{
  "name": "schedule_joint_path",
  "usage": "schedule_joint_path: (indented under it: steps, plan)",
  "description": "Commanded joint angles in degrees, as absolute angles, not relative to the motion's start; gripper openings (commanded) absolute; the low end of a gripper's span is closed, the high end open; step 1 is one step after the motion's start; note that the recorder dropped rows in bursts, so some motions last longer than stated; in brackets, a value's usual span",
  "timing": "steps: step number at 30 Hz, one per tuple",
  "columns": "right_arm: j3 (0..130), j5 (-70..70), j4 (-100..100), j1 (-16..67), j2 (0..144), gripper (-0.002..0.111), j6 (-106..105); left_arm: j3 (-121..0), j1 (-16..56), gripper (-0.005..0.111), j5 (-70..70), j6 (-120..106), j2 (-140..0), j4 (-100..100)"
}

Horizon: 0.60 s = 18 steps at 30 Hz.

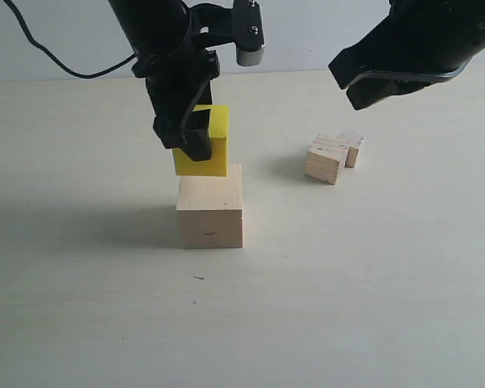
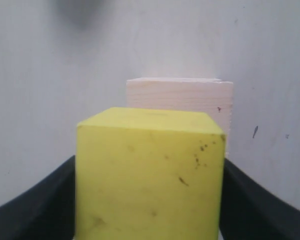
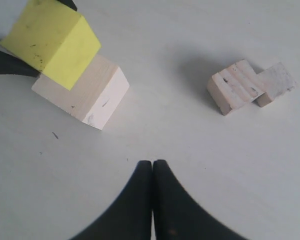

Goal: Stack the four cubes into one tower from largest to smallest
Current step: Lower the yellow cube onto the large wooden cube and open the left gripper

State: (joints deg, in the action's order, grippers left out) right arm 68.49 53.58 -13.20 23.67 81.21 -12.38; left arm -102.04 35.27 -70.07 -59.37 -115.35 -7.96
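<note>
A: Item one, far left?
B: Left claw (image 1: 196, 144), black, pointing down, clamped on the yellow cube (image 1: 217, 144); one finger on each of two opposite faces.

A: Position of that cube?
B: Over the large pale wooden cube (image 1: 210, 214), set toward its left and rear edges. The two do not touch. The large cube stands flat on the counter (image 1: 388, 283).

A: Next, right of centre?
B: Grain-lined wooden cube (image 1: 325, 162), on the counter, well apart from the large cube. Small pale wooden cube (image 1: 352, 147) touching it, just behind and to its right.

A: Last entry?
B: Right claw (image 3: 152, 170), black, raised above the counter at upper right, higher than the two small cubes. Jaws pressed together, nothing between them. Its wrist view takes in all four cubes.
</note>
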Motion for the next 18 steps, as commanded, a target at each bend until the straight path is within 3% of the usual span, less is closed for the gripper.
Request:
schedule_joint_path:
  steps: [1, 18]
  plan:
    - [68.28, 53.56, -13.25, 23.35, 80.85, 0.0, -12.48, -102.6, 35.58, 0.0, -69.96, -60.26, -116.36, -9.23]
    - [68.28, 53.44, -13.23, 23.35, 80.85, 0.0, -12.48, -102.6, 35.58, 0.0, -69.96, -59.76, -118.22, -11.98]
